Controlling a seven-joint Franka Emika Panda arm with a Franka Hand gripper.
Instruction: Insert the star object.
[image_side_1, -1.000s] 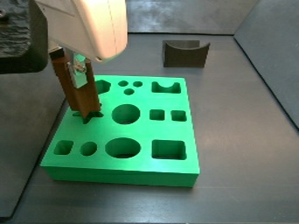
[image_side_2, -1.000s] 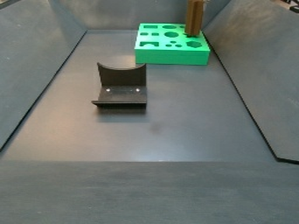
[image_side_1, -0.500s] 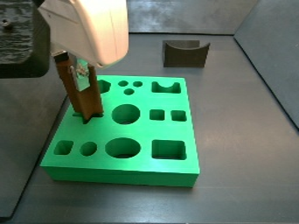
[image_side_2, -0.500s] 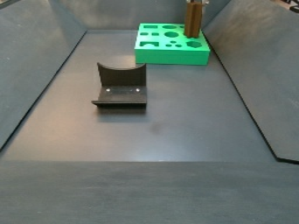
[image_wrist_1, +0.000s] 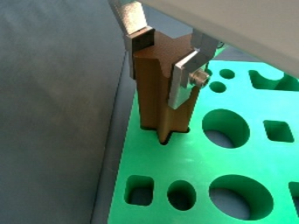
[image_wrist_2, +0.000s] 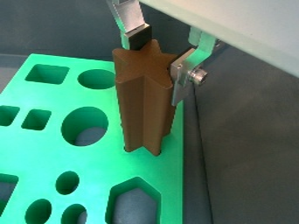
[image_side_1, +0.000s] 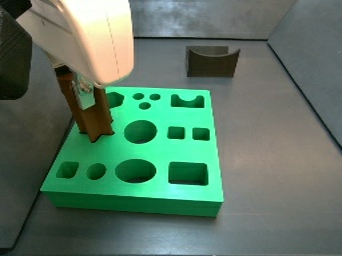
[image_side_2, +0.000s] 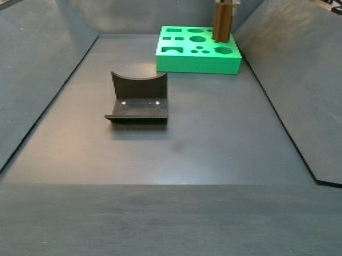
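The star object (image_wrist_1: 158, 96) is a tall brown ridged peg standing upright with its lower end in the star-shaped hole of the green board (image_wrist_1: 233, 153). It stands near the board's edge in both wrist views (image_wrist_2: 142, 101). My gripper (image_wrist_1: 163, 59) is shut on the peg's top, one silver finger on each side, also in a wrist view (image_wrist_2: 158, 59). In a side view the gripper (image_side_1: 83, 85) hangs below the white arm over the board's (image_side_1: 167, 152) left edge and holds the peg (image_side_1: 91, 115). In a side view the peg (image_side_2: 223, 20) stands at the far right of the board (image_side_2: 201, 65).
The dark fixture (image_side_2: 136, 98) with a curved notch stands on the grey floor apart from the board, also in a side view (image_side_1: 211, 60). The board has several other round, square and shaped holes. Grey walls surround the floor.
The gripper and peg have moved down a little. The peg's lower end sits deeper in the star hole than before.
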